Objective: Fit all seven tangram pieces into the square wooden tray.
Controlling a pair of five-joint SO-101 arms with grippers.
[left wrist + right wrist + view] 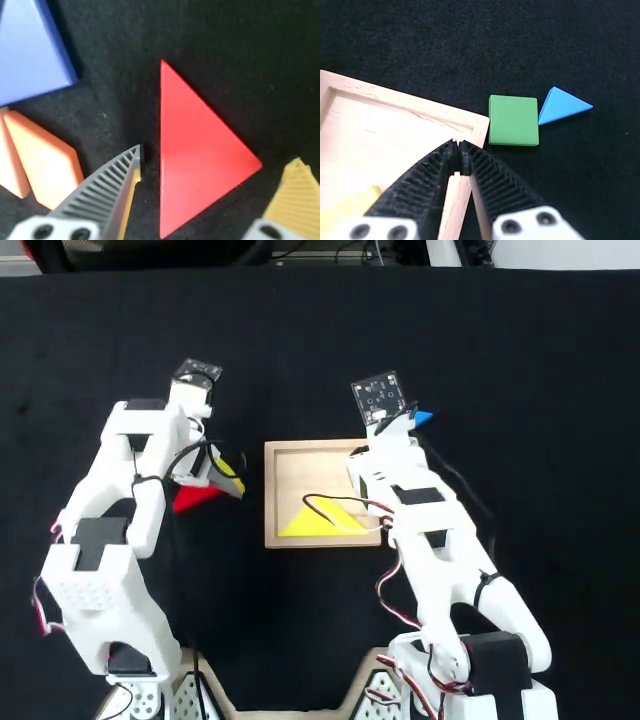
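On the table, centre: the tray, with one yellow triangle flat in its near half. Six pieces to go, judging by that.

Just left of the tray, flat on the table: the red triangle. Straddled by the left pincer, spread wide, one finger off each side, gripping nothing. Over the tray's far right corner: the right pincer, closed tight and empty.

Probably light, stiff and smooth, that red triangle, and thin, with little edge to catch. Likely to squirt sideways if pinched across two slanting sides. Better to seat one pad flat against the long straight edge and the other on the opposite corner, low down, then lift level.

Near the grey finger: an orange parallelogram, easy to nudge on closing. Farther off, a big blue piece.

Just beside the tray's corner: a green square, with a small blue triangle touching its side.

Over the tray's right side: the right arm and a loop of cable, in the way of any drop there. Safest to aim for the left half.
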